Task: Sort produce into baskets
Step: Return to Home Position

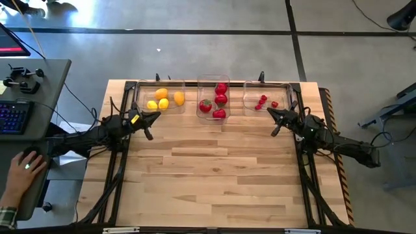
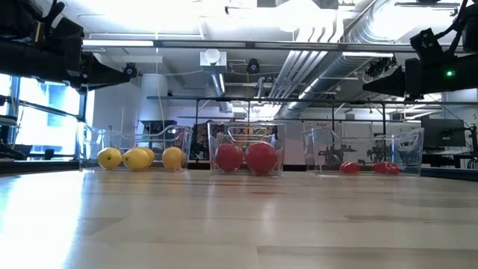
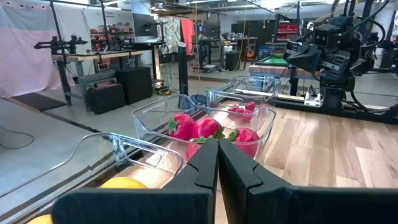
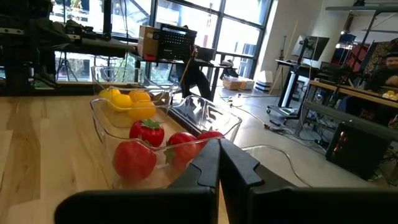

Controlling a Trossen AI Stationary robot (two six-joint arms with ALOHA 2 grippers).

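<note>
Three clear bins stand in a row at the table's far edge. The left bin [image 1: 160,97] holds several yellow and orange lemon-shaped fruits [image 1: 164,100]. The middle bin [image 1: 214,97] holds several round red fruits [image 1: 220,99], some green-topped. The right bin [image 1: 265,97] holds tiny red berries [image 1: 262,102]. My left gripper [image 1: 153,118] is shut and empty, just near of the left bin. My right gripper [image 1: 275,116] is shut and empty, just near of the right bin. Both hover above the table.
The wooden table [image 1: 214,175] spreads bare from the bins toward its near edge. A desk with a keyboard [image 1: 13,117] stands off the table's left side, where a person's hand [image 1: 25,166] rests. Workshop benches and stands fill the room behind.
</note>
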